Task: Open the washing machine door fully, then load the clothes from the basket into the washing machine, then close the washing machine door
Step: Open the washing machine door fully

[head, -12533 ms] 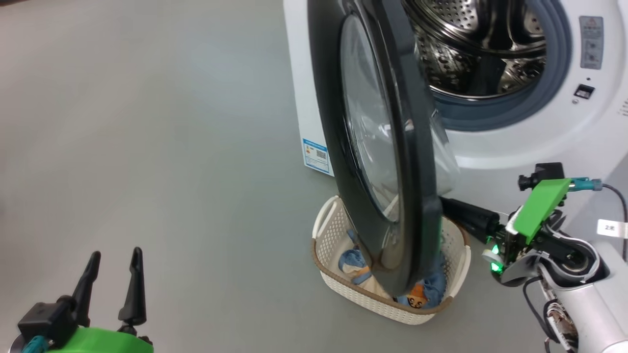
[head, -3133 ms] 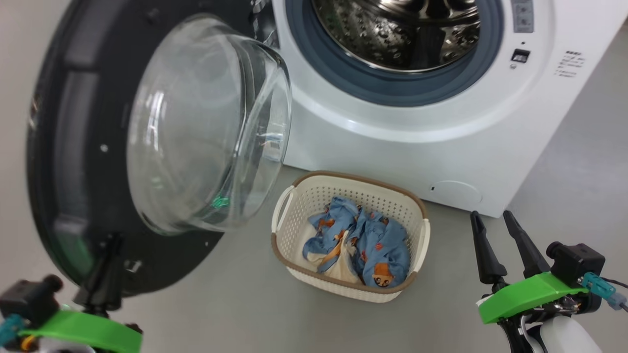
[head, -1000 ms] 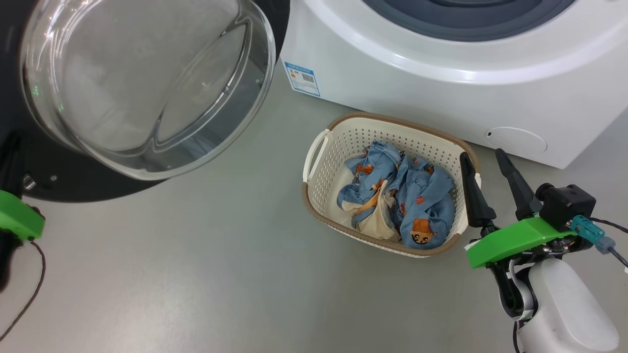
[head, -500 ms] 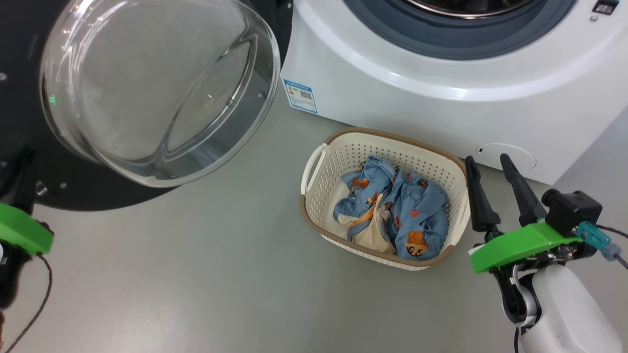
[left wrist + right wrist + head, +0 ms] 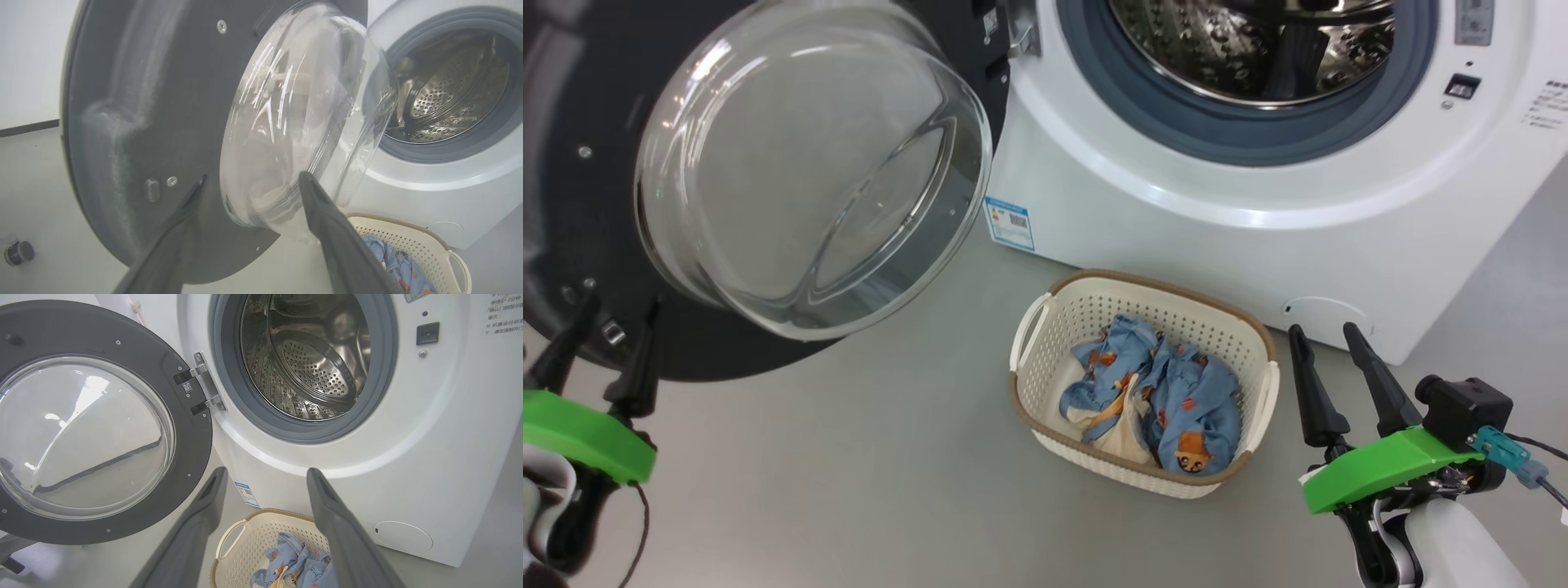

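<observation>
The left gripper (image 5: 623,304) stood at the far left with its fingers spread and empty. Its tips lay against the lower edge of the door (image 5: 580,163), though I could not tell whether they touched it. The door hung wide open, its glass bowl (image 5: 809,180) jutting towards the basket. A knock from that arm would probably have swung it back over the basket and blocked the reach. Further right, a loosely lifted garment might have trailed on the floor or caught on the grey seal (image 5: 1233,139) of the washing machine (image 5: 1176,237). The right gripper (image 5: 1321,329), also spread and holding nothing, hovered just beside the basket. It could have tipped the basket if it came down on the edge.

The basket (image 5: 1045,367) sat on the floor in front of the machine, with the clothes (image 5: 1168,408) bunched inside it. The drum (image 5: 1258,49) looked empty.
</observation>
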